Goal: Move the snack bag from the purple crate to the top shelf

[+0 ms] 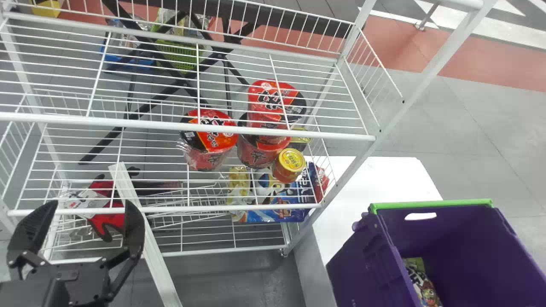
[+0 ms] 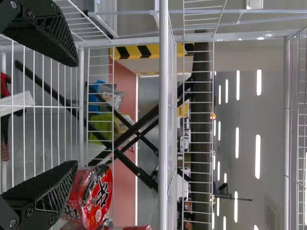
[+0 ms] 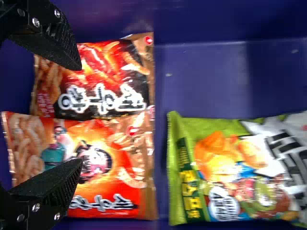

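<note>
Right wrist view: bold white lettering crosses two shiny, crinkled red-orange snack bags lying in the purple crate, and black print marks the green-and-white snack bag just beside them. The right claw gapes above the red-orange pair, gripping nothing. In the head view, the left claw is wide open and empty before the white wire rack, where red-lidded, plastic-wrapped cups stand; a smooth white worktop is by the crate

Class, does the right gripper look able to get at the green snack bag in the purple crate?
Probably, with a shift: the right gripper is open, and nothing visible covers the green bag, though that bag is not between its fingers.
</note>
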{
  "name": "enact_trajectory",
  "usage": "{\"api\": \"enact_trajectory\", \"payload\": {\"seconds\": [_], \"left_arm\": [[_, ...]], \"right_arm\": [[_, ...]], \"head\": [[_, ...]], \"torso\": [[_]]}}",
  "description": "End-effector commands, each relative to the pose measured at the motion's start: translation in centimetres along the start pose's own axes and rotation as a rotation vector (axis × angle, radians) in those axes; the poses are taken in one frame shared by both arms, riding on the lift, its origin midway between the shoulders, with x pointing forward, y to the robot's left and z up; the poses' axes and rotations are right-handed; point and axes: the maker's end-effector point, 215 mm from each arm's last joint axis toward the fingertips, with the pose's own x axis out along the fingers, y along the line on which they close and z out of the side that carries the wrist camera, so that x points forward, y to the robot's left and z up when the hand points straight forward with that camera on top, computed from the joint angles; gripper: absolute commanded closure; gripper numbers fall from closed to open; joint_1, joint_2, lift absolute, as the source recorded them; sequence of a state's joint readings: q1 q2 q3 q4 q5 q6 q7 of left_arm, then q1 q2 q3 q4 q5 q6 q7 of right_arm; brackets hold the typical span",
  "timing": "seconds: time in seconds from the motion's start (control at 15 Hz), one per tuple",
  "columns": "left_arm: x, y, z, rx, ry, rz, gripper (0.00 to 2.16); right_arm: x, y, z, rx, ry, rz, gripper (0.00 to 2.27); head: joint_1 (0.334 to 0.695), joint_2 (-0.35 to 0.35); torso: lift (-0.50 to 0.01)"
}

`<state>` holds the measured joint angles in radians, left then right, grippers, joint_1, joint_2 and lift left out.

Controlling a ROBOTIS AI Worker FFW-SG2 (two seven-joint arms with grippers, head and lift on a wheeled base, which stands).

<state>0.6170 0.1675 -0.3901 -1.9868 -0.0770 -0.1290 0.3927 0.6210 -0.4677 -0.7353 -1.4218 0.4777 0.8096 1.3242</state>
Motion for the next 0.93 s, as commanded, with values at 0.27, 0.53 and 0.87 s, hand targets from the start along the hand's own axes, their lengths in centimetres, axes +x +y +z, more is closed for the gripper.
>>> {"api": "enact_trajectory", "payload": {"seconds": [0.27,0.53,0.87], "left_arm": [[0.0,0.1,-0.5,0.002,0.01,0.002,0.09],[0.0,0.1,-0.5,0.001,0.008,0.001,0.09],[-0.1,0.0,-0.6,0.001,0.007,0.0,0.09]], "right_arm": [[2.1,-1.4,-3.3,-0.092,0.091,-0.039,0.14],[2.6,-3.4,-4.0,-0.189,0.104,-0.107,0.14],[3.2,-5.1,-6.2,-0.151,0.179,-0.2,0.14]], "head": [[0.695,-0.35],[0.695,-0.35],[0.695,-0.35]], "torso": [[-0.455],[-0.455],[-0.455]]}}
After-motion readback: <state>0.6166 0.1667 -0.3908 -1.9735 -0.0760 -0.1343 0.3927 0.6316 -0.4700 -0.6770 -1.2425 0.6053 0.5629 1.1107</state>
